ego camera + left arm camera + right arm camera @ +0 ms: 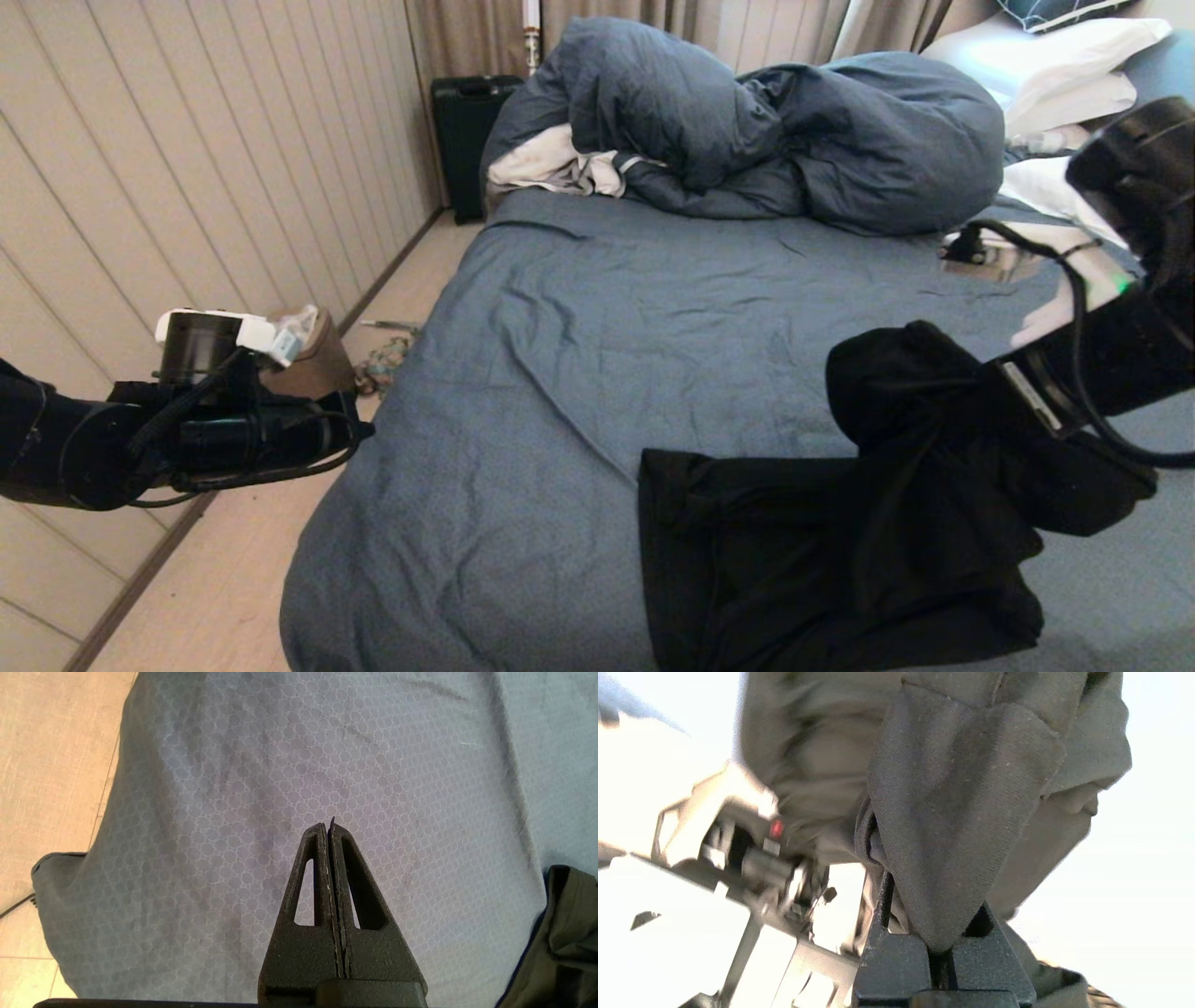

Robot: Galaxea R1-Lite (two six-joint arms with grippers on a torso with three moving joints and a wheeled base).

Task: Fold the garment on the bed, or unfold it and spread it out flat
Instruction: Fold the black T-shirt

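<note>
While clamped on a raised fold of the garment (840, 523), right pincer (941, 933) above the bed (560, 373), left pincer (329, 828) clenched, empty.

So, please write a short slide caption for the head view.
Right gripper lifts one part of the black T-shirt above the blue bed; left gripper waits shut beside it.

I see a plain black thin-fabric T-shirt (840, 551), no print showing. The wide bed's wrinkled sheet (579, 373) is slate blue with a fine honeycomb pattern up close; the puffy duvet (794, 131) matches it. White pillows (1055, 65), pale beige plank floor (233, 579), black suitcase (464, 140).
</note>
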